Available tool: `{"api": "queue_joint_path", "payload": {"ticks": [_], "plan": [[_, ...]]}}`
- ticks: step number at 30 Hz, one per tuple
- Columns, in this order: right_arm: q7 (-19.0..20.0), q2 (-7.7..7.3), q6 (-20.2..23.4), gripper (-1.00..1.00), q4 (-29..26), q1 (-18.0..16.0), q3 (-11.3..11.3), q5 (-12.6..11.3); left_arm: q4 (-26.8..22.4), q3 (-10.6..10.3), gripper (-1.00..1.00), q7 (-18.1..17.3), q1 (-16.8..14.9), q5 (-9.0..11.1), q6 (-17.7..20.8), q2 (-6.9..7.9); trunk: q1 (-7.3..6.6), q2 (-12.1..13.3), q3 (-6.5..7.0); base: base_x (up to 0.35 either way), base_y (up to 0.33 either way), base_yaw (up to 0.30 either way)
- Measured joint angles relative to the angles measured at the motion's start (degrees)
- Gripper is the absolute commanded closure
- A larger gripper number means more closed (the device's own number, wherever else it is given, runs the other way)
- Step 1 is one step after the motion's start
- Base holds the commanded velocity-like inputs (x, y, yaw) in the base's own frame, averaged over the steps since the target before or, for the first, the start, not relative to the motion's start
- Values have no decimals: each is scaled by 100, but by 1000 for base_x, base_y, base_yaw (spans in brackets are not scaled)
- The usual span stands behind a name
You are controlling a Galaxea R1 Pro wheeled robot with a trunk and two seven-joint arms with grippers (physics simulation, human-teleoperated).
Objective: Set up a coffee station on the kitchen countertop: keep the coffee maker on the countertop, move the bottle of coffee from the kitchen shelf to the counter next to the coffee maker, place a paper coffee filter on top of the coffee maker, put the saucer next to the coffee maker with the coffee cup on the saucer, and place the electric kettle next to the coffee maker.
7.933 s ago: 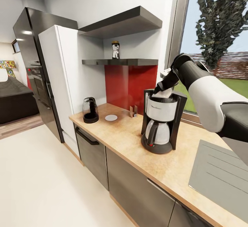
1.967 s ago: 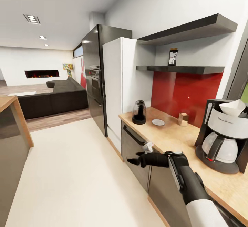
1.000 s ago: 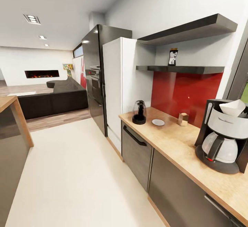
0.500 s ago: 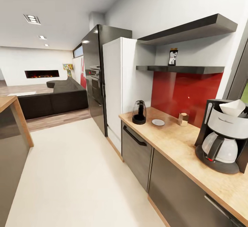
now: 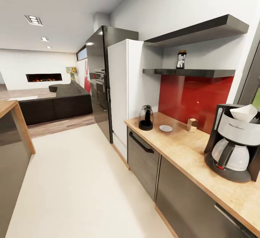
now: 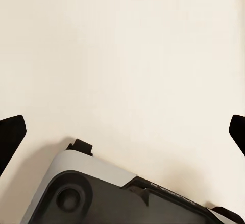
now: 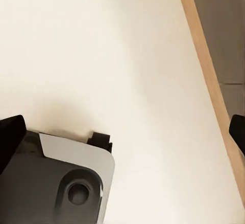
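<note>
Hanging over pale floor (image 6: pixel 122 45), left gripper (image 6: pixel 122 132) and right gripper (image 7: pixel 122 132) both spread apart; filter (image 5: pixel 244 113) on coffee maker (image 5: pixel 234 142), worktop (image 5: pixel 184 147) well away.

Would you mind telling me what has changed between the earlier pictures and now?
The right arm left the coffee maker, letting go of the filter now resting on top, then dropped out of the head view as the camera turned left. Bottle, kettle and saucer stayed put.
</note>
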Motion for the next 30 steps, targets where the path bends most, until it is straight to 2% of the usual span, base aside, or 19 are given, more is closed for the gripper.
{"api": "queue_joint_path", "payload": {"ticks": [6,12,22,30], "plan": [[-49,29,-2,-100,18,1,1,8,-1,5,-100,0,1,0,0,0,0,0,0,0,0,0],[-43,148,24,-100,136,8,-8,-14,6,12,-100,3,0,-1,7,-7,0,0,0,8,0,0],[-38,165,13,-100,191,34,-12,-35,0,4,-100,1,1,0,9,-11,-2,-1,0,202,0,0],[-35,152,15,-100,190,35,-11,-14,5,5,-100,1,3,-1,9,-15,0,0,0,62,0,0]]}}
